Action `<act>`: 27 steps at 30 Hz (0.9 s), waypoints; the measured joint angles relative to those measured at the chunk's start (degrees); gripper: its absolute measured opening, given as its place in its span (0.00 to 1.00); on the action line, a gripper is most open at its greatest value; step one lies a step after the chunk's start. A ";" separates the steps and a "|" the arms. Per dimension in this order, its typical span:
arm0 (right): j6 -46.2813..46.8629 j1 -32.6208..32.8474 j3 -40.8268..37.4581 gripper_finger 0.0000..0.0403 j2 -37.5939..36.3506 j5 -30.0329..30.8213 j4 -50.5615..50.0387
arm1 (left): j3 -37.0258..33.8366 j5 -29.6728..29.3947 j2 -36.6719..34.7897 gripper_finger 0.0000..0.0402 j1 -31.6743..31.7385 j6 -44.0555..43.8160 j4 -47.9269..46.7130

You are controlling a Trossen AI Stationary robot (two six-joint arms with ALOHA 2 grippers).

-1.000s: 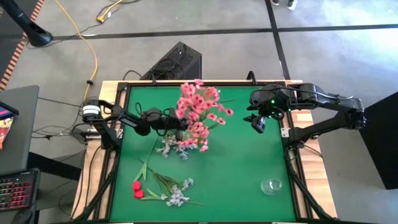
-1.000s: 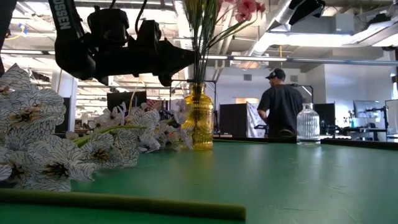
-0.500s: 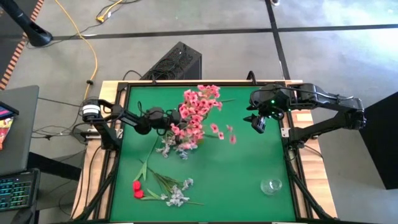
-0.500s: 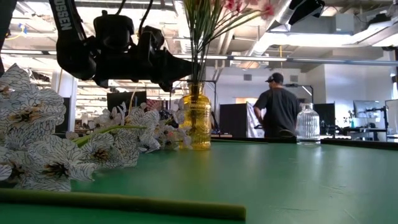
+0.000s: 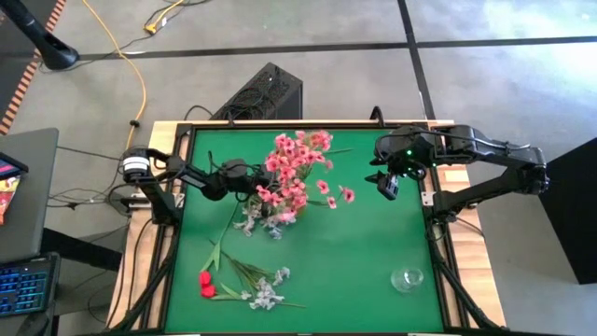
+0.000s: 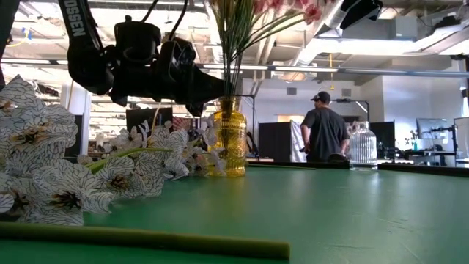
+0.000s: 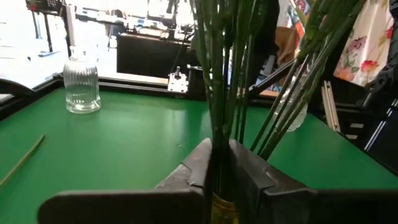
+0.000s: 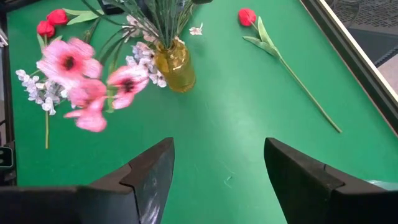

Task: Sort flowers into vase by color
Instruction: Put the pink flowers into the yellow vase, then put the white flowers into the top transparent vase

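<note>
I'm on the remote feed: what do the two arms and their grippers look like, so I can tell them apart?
Both are dark, jointed arms. The left arm has a white cylindrical piece at its base and white lettering on a link in the low view. The right arm shows a small green light near its gripper, whose fingers are broad, dark and angular.

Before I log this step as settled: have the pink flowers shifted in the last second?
Yes. In the high view the pink flowers have shifted slightly down the picture, while the stems stay in the yellow vase.
</note>
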 joint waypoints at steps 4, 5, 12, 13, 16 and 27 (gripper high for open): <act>0.00 0.00 0.00 0.69 0.00 0.00 0.00 | 0.17 -0.10 -0.55 0.17 0.13 -0.81 -1.24; 0.00 0.00 0.00 0.69 0.00 0.00 0.00 | 0.28 0.11 -0.67 0.20 0.25 -0.80 -1.78; 0.00 0.00 0.00 0.69 0.00 0.00 0.11 | 0.28 4.68 -4.07 0.33 1.99 -0.79 -6.66; 0.02 0.00 0.00 0.69 0.00 0.00 0.11 | 0.28 5.15 -5.13 0.33 2.34 -0.68 -8.71; 0.02 0.00 0.00 0.69 0.00 0.00 0.11 | 0.28 6.65 -8.60 0.35 3.48 0.35 -14.50; -0.02 0.00 0.00 0.69 0.00 -0.02 0.13 | 0.28 8.95 -22.66 0.35 6.65 4.14 -44.19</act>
